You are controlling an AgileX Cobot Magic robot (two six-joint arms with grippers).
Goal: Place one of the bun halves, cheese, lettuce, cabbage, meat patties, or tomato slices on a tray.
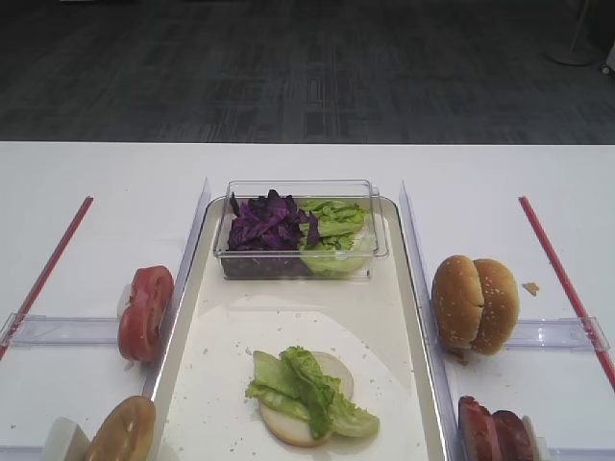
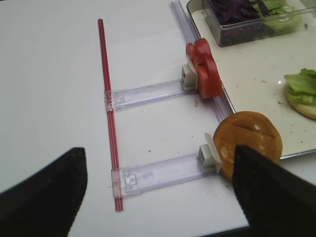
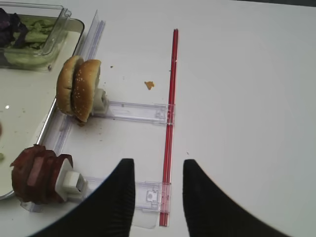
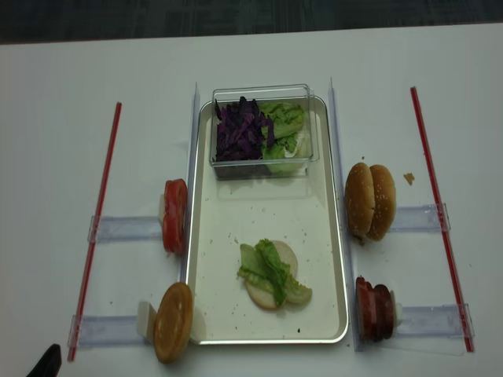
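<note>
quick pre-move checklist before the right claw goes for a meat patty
1. Right claw empty, jaws apart: ok.
2. Meat patties standing on edge in their holder, left of the claw, not between the jaws: not ok yet.
3. Tray has bare room beside the stack: ok.
4. Lettuce lies on the pale bun half: ok.
5. Left claw open, off the tray: ok.
6. Patties loose from each other: cannot tell.

One tray (image 4: 334, 236), one clear tub (image 4: 306, 90), four bun halves (image 4: 371, 201), two meat patties (image 4: 375, 307), two red strips (image 4: 431, 165)
</note>
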